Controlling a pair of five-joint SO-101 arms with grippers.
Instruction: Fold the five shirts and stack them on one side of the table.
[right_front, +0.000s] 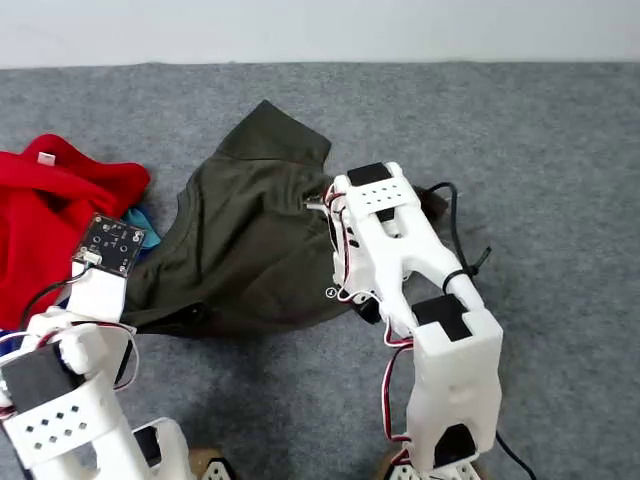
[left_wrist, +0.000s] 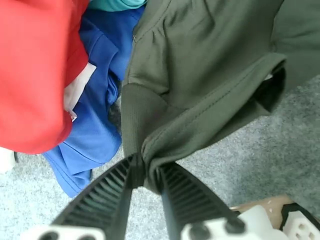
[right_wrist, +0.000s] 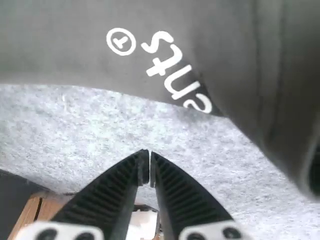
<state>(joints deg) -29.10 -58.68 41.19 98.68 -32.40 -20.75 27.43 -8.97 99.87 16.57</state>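
A shirt (right_front: 250, 240) lies spread in the middle of the table (right_front: 540, 150). A heap of shirts (right_front: 50, 210) lies to its left, touching it. The left hand (left_wrist: 148, 175) pinches the shirt's near left corner. The right hand (right_wrist: 149, 167) is over bare table, just beside the shirt's near right edge.

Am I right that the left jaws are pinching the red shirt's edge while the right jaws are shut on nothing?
Not quite: the left wrist view shows the left jaws pinching the olive shirt, not the red shirt; the right jaws are shut on nothing.
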